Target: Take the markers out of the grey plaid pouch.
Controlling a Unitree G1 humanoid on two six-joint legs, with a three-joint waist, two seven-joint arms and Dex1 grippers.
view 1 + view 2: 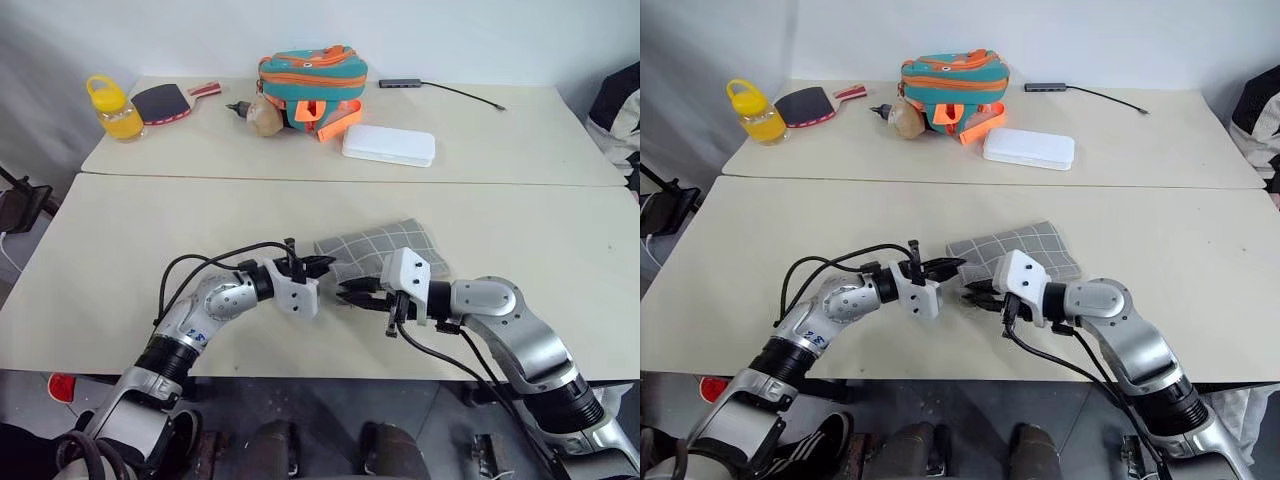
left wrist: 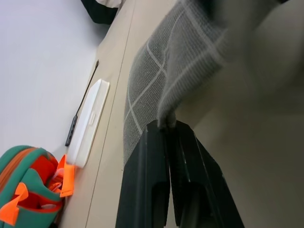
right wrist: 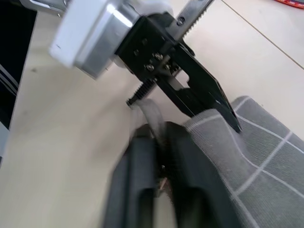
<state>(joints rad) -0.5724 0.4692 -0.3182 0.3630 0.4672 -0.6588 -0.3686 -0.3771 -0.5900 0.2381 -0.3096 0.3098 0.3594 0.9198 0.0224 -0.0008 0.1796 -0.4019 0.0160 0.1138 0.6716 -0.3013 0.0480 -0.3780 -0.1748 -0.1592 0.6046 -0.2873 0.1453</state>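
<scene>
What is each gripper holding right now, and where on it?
Both hold the grey plaid pouch at its near end: the left gripper pinches a corner of the fabric, the right gripper is shut on the edge beside it.

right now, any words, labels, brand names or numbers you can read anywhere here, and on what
No text can be read.
Left forearm sticker: a small blue mark, too small to read.
Grey plaid pouch: white grid lines, no lettering.
White flat box: no print seen.
Teal-and-orange bag: no legible label.
Yellow bottle: no legible label.
</scene>
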